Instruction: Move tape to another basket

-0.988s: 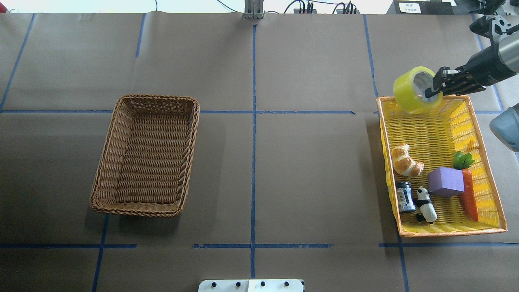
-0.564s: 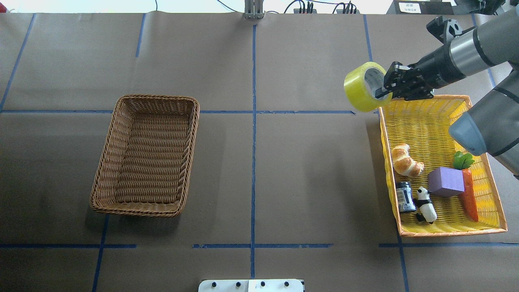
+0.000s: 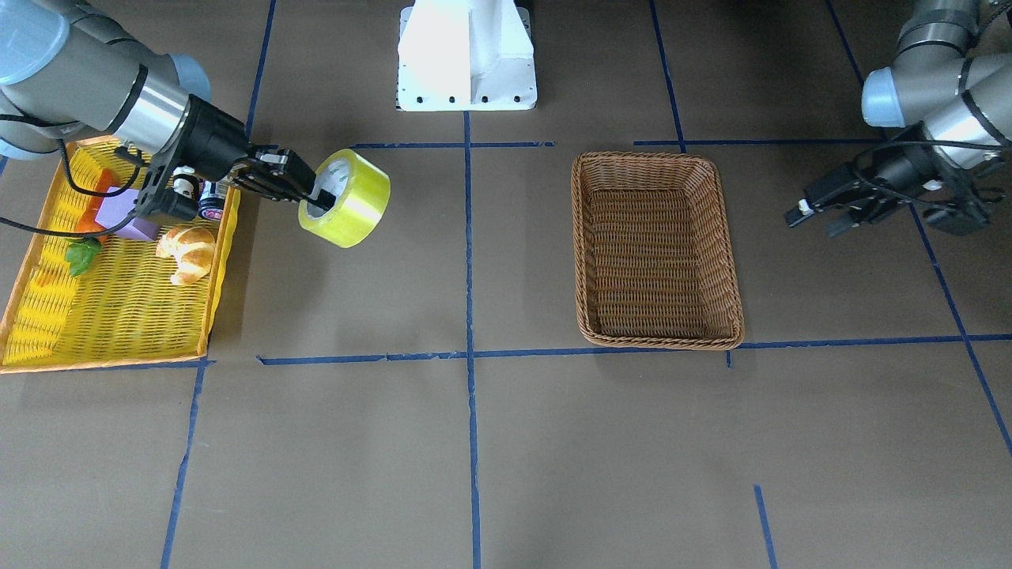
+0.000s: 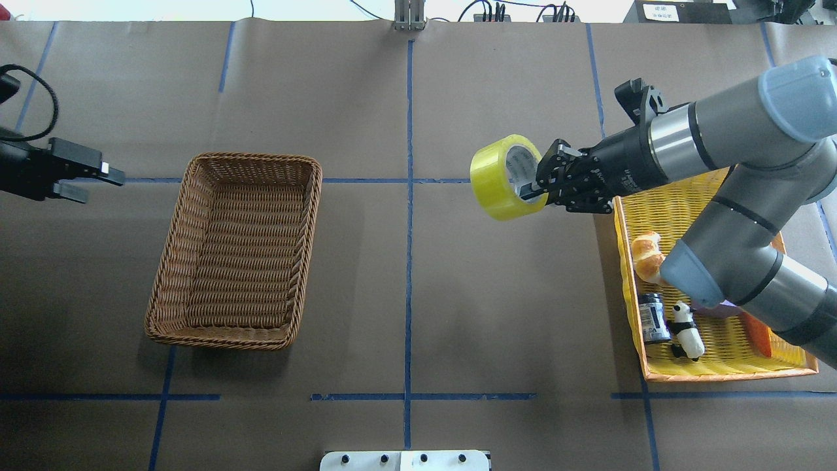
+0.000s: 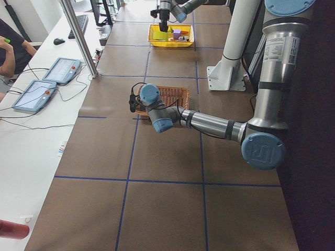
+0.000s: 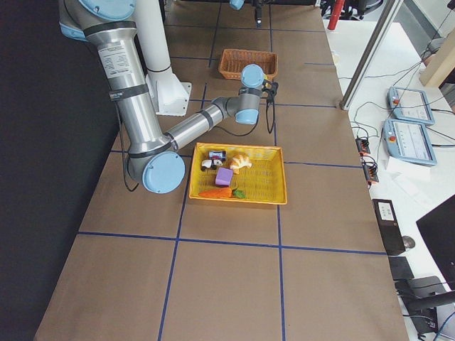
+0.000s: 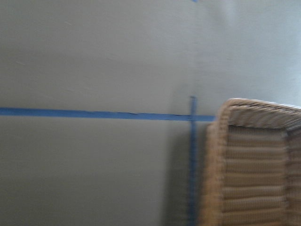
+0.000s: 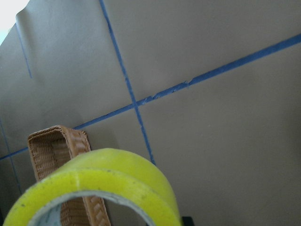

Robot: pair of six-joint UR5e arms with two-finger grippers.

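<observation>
The tape (image 4: 498,178), a wide yellow roll with a pale core, hangs in the air over the bare table, between the yellow tray and the centre line. My right gripper (image 4: 533,188) is shut on its wall, with one finger inside the core. The roll also shows in the front view (image 3: 353,203) and fills the bottom of the right wrist view (image 8: 94,181). The brown wicker basket (image 4: 235,255) stands empty on the left half, well apart from the tape. My left gripper (image 4: 98,185) is open and empty, just left of the basket's far corner.
The yellow orange-rimmed tray (image 4: 654,376) sits at the right under my right arm. It holds a croissant (image 4: 644,252), a small can (image 4: 652,317), a panda figure (image 4: 686,327), a carrot and a purple cube (image 3: 118,213). The robot base (image 3: 466,55) stands at the table's near edge.
My right arm has carried the tape leftward, off the yellow tray and out over the open table. My left gripper has come into view at the left edge.
</observation>
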